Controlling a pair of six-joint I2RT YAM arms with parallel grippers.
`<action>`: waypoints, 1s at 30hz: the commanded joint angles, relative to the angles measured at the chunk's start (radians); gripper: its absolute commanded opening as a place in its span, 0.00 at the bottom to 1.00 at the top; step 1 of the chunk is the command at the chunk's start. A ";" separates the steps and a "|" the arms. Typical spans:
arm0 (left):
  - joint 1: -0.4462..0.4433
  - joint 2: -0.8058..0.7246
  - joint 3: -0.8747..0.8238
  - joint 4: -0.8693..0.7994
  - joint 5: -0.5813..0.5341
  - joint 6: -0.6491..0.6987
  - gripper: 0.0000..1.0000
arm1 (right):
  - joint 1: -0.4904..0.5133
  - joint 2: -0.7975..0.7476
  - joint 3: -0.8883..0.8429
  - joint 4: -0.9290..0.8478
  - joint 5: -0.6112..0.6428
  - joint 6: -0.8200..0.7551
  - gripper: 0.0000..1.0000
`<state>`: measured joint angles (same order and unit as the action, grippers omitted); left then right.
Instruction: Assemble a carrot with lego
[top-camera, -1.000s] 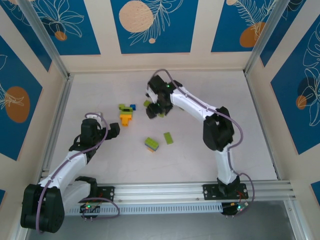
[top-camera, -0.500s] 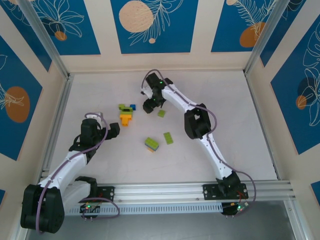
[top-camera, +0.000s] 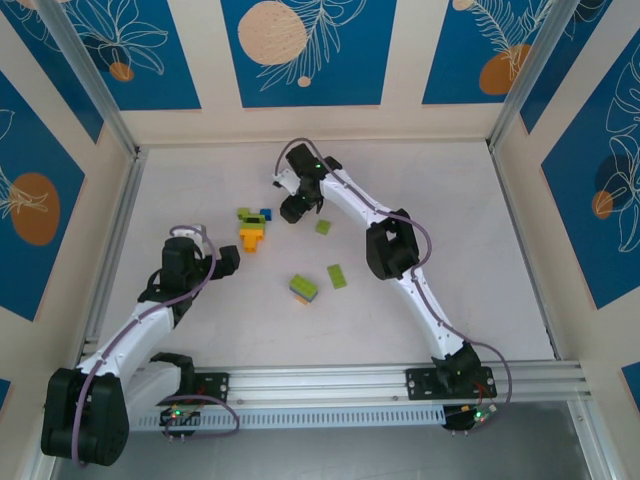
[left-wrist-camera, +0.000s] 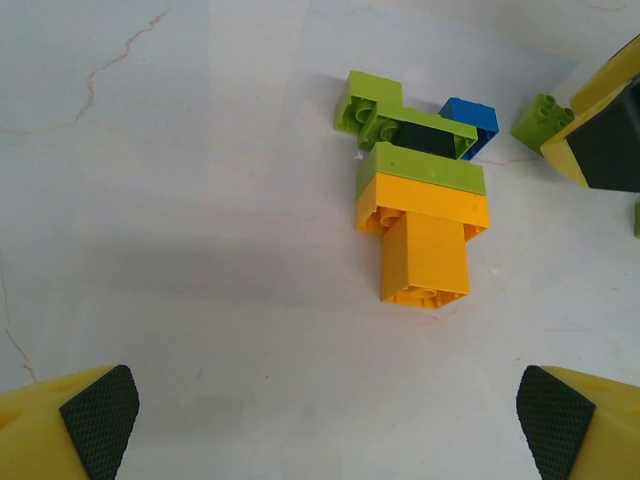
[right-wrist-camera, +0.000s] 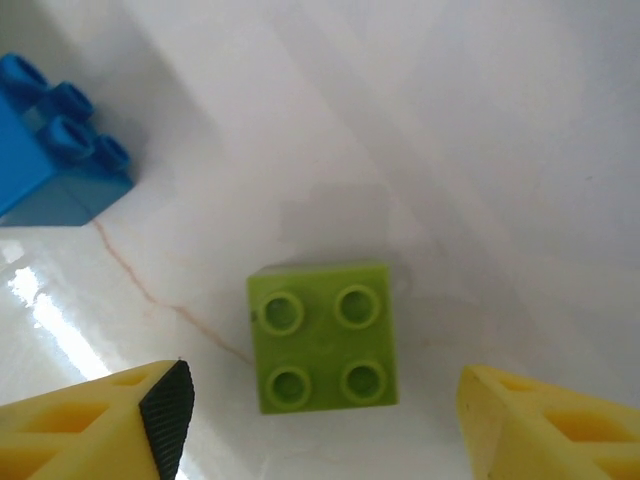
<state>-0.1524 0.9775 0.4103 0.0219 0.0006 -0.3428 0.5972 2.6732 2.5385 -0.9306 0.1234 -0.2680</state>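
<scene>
Left gripper (left-wrist-camera: 322, 418): jaws stood wide apart, holding nothing, facing the stack
Loose bricks: a lime-topped block (top-camera: 303, 288) and an oblong lime brick (top-camera: 337, 276) lay on the table (top-camera: 470, 250), near each other
Stack (left-wrist-camera: 422, 215): orange bricks capped by a lime one lay flat, with lime, black and blue pieces at the far end
Single lime brick (top-camera: 323, 227): lay right of the stack, apart
Right gripper (right-wrist-camera: 325, 420): was open and empty, above a lime four-stud brick (right-wrist-camera: 322, 335) lying between its fingers, untouched

White arms (top-camera: 130, 332), black joints, yellow pincers (left-wrist-camera: 325, 412).
</scene>
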 joint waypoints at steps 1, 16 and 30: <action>0.015 0.006 0.012 0.023 0.016 -0.007 1.00 | -0.002 0.037 0.042 -0.008 -0.033 -0.021 0.70; 0.015 0.018 0.017 0.026 0.018 -0.005 1.00 | -0.007 0.074 0.093 0.003 -0.070 -0.020 0.53; 0.015 0.019 0.016 0.027 0.019 -0.004 1.00 | -0.010 -0.016 0.003 0.005 -0.075 0.021 0.38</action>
<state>-0.1524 0.9924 0.4103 0.0223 0.0006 -0.3428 0.5907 2.7186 2.5832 -0.9207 0.0776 -0.2768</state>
